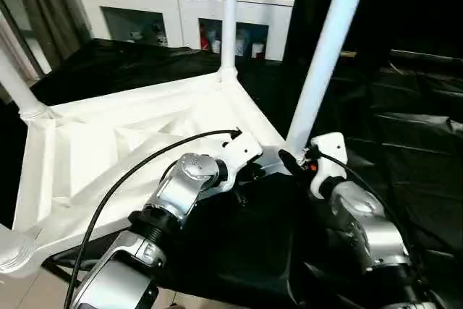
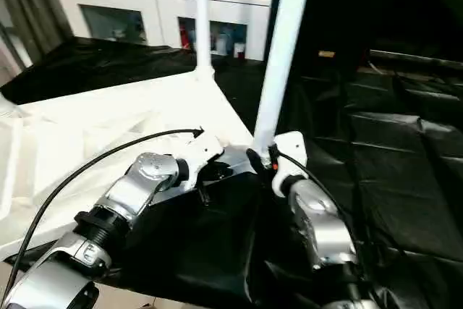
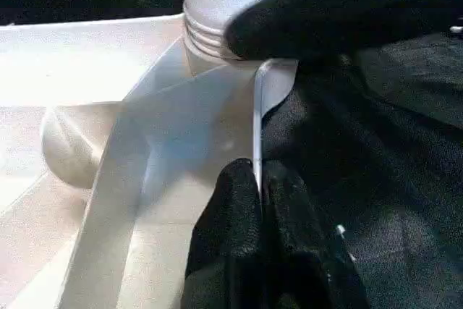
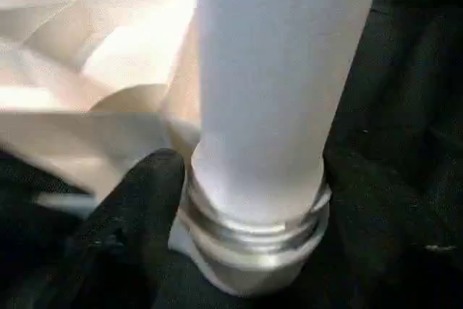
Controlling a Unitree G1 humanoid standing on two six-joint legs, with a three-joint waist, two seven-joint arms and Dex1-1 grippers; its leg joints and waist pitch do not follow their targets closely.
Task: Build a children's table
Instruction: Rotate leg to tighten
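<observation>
no readable text, label, brand, number or sign is found on anything in these views.

home room, white glass-door cabinet (image 1: 189, 6), curtain (image 1: 36, 1)
</observation>
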